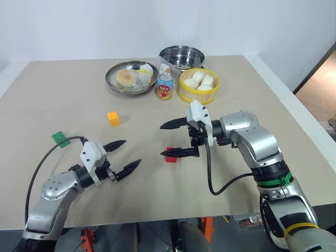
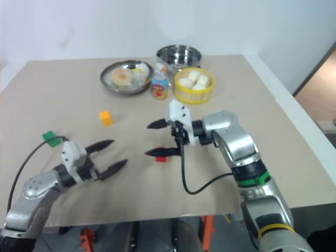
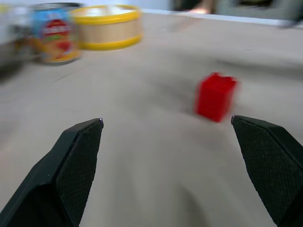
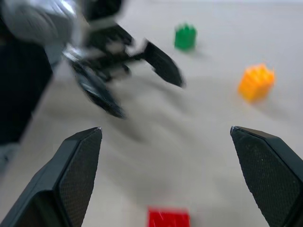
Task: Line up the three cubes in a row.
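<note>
On the tabletop (image 1: 63, 100) the red cube (image 1: 170, 155) lies free under the right gripper (image 1: 170, 139), whose fingers are spread wide; the left gripper (image 1: 125, 155), also spread and empty, is near it. The orange cube (image 1: 113, 118) and green cube (image 1: 61, 138) sit apart, unobstructed. A can (image 1: 165, 86), a plate of food (image 1: 127, 79), a yellow basket of buns (image 1: 199, 85) and a steel pot (image 1: 181, 55) crowd the far edge.

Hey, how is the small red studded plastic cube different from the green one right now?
The small red studded plastic cube sits mid-table, just under the open right gripper; the small green studded plastic cube lies apart, toward the table's left side, beyond the open left gripper. Colours differ. Both rest unheld on the table.
</note>
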Controlling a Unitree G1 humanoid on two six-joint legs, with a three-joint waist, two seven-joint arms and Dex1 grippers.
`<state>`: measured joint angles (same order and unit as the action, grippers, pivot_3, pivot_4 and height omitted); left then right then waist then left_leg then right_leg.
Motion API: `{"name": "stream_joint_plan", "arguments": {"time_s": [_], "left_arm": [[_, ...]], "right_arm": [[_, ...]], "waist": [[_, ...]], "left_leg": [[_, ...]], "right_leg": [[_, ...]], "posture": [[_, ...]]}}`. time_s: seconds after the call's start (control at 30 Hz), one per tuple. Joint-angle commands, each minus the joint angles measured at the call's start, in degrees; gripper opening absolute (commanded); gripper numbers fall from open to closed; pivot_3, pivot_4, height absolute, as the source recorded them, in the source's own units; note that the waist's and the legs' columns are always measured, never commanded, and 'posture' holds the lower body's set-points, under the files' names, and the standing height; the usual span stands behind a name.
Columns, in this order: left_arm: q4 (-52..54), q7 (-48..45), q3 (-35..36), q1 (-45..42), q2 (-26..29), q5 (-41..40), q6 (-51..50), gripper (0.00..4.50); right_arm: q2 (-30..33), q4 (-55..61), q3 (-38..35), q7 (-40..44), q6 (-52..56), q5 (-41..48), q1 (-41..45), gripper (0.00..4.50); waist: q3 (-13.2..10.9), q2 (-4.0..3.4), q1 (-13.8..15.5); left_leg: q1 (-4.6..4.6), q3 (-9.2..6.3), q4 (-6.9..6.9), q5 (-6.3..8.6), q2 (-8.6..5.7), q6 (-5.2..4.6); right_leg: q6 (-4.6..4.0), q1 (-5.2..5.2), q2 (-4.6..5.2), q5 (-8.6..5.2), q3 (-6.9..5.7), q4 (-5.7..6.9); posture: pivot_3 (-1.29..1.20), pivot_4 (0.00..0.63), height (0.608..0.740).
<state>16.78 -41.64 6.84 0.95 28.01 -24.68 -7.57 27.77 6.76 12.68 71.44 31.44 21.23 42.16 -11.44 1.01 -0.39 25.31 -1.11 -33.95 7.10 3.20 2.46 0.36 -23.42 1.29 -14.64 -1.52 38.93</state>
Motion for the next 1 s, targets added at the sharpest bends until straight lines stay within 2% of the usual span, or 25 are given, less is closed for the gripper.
{"name": "stream_joint_plan", "arguments": {"time_s": [0.03, 0.17, 0.33, 0.53, 1.0], "left_arm": [[2.50, 12.13, 7.82, 0.66, -1.91, 3.14, -0.99, 4.50], [5.33, 22.38, 12.48, 1.91, -5.09, 6.06, -2.91, 4.50], [9.61, 33.02, 14.31, 3.91, -10.01, 11.22, -3.96, 4.50], [8.13, 46.13, 17.12, 1.08, -15.44, 16.87, -7.05, 4.50], [1.60, 55.41, 15.80, -6.37, -21.53, 19.31, -9.93, 4.50]], "right_arm": [[-1.39, 7.58, -1.79, -2.19, 1.37, 4.72, -2.40, 4.49], [-2.18, 8.67, -1.12, -3.69, -1.11, 4.62, -3.98, 4.49], [-3.20, 6.38, -0.26, -4.64, -4.54, 3.68, -3.82, 4.49], [-3.86, 3.64, 1.00, -4.03, -8.05, 2.37, -2.78, 4.49], [-3.88, 0.69, 1.10, -1.88, -11.54, 1.70, -1.86, 4.49]], "waist": [[0.01, 0.01, 0.02], [0.01, 0.04, 0.05], [0.07, 0.15, 0.13], [0.09, 0.23, 0.28], [0.09, 0.38, 0.40]], "left_leg": [[0.00, 0.00, 0.00, 0.01, 0.02, 0.01], [-0.01, 0.03, -0.04, 0.02, 0.02, 0.03], [-0.02, 0.13, -0.16, 0.04, 0.01, 0.07], [-0.02, 0.12, -0.31, 0.04, 0.03, 0.07], [0.00, 0.18, -0.37, 0.05, 0.00, 0.08]], "right_leg": [[0.00, 0.00, -0.01, 0.00, 0.01, 0.00], [0.03, 0.00, -0.02, 0.02, 0.02, 0.00], [-0.05, 0.03, 0.02, 0.01, 0.11, 0.00], [-0.18, 0.06, -0.02, 0.04, 0.10, 0.00], [0.09, 0.06, -0.01, 0.20, 0.16, 0.00]], "posture": [[0.00, 0.150, 0.740], [0.00, 0.150, 0.740], [0.00, 0.150, 0.740], [0.00, 0.150, 0.740], [0.00, 0.150, 0.740]]}}
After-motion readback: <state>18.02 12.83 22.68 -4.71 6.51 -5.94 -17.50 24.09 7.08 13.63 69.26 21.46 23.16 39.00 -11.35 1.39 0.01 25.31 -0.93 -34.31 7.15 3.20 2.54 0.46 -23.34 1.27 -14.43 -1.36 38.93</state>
